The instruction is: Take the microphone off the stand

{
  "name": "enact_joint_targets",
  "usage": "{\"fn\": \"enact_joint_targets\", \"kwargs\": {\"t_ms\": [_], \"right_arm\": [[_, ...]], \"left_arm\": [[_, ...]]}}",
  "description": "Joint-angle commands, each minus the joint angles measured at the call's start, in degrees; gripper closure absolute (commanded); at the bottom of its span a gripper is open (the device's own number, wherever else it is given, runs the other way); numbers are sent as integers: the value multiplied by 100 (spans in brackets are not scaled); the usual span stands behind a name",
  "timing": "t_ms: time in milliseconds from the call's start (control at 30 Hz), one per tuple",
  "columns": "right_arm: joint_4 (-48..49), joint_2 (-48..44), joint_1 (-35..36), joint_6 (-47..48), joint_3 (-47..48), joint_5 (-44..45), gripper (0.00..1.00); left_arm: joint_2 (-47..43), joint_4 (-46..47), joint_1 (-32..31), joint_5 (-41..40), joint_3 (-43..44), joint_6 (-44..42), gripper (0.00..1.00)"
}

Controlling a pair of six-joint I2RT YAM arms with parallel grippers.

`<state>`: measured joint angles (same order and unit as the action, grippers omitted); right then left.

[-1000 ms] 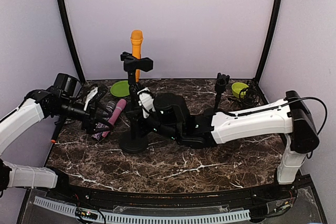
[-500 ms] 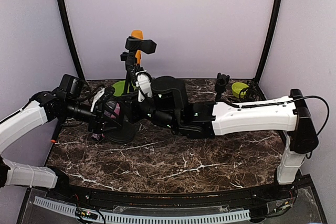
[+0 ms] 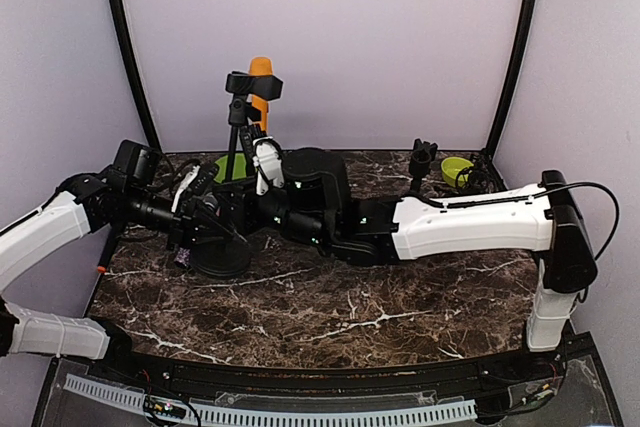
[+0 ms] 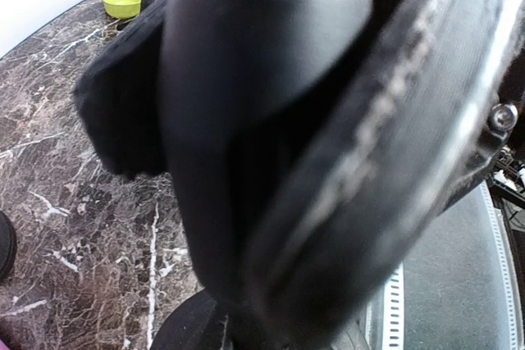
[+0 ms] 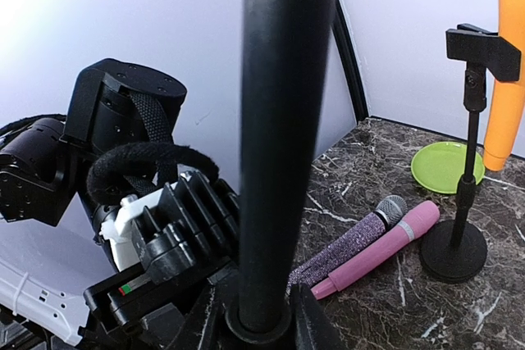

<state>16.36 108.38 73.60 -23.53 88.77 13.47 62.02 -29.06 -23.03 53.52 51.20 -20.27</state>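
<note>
The orange microphone (image 3: pixel 261 67) stands upright at the back, with a black clip (image 3: pixel 252 85) across it. In the right wrist view it (image 5: pixel 507 79) hangs beside the clip (image 5: pixel 482 48) of a thin stand (image 5: pixel 469 161) whose small base rests on the table. My right gripper (image 5: pixel 262 325) is shut on the pole (image 5: pixel 283 120) of a nearer black stand with a round base (image 3: pixel 222 257). My left gripper (image 3: pixel 203 219) is shut lower on that pole. The left wrist view shows mostly blurred black shapes, so what it holds is hidden.
A pink microphone (image 5: pixel 385 243) and a glittery purple one (image 5: pixel 353 243) lie side by side between the two stands. A green plate (image 5: pixel 447 165) sits behind them. A short empty stand (image 3: pixel 422 162) and a green bowl (image 3: pixel 456 169) are at the back right.
My left gripper has closed on the pole of the near stand. The round base slid left and away with my right arm. The clip in front of the orange microphone now sits higher.
</note>
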Motion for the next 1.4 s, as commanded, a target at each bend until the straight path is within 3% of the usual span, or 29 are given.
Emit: {"fn": "enact_joint_targets", "kwargs": {"t_ms": [0,67,100,333,500,600,633,700,767,900,1033,1167,1233,1367], "right_arm": [[1611,-357,109,-90,-295,-488,100],[1934,-473,99,-90,-457,-488,100],[2125,-528,79,-72,-544,-1717,100],[3919,-570,-365,-1253,-1062,-4052,100],[4630,-322,-558,-1913,-913,-5055,100],[4629,-329,-592,-1969,-917,-5229,93],[4552,-353,-597,-1955,-941,-5164,89],[3803,-432,-601,-1702,-903,-4614,61],[2596,-525,-586,-1288,-712,-3543,42],[1040,-641,-424,-1021,-501,-1773,28],[1,-557,-15,-587,-87,-336,27],[-630,-249,142,-564,500,384,32],[-642,-144,175,-591,635,530,37],[-494,-38,181,-657,694,566,57]], "left_arm": [[-57,-50,27,870,245,429,100],[-34,-166,27,1340,398,560,100],[-46,-171,29,1542,471,680,100],[-110,179,33,2470,654,1617,100],[-146,173,31,2692,683,1719,100],[-155,51,30,2678,712,1576,100],[-155,-24,29,2644,734,1486,100],[-155,-168,29,2532,767,1281,100],[-168,-257,31,2260,805,1087,100],[-205,-307,30,1494,817,777,100],[-252,-126,27,684,731,692,100],[-243,-32,26,359,686,647,100],[-243,-21,31,329,676,650,100],[-272,-42,31,307,660,637,100]]}}
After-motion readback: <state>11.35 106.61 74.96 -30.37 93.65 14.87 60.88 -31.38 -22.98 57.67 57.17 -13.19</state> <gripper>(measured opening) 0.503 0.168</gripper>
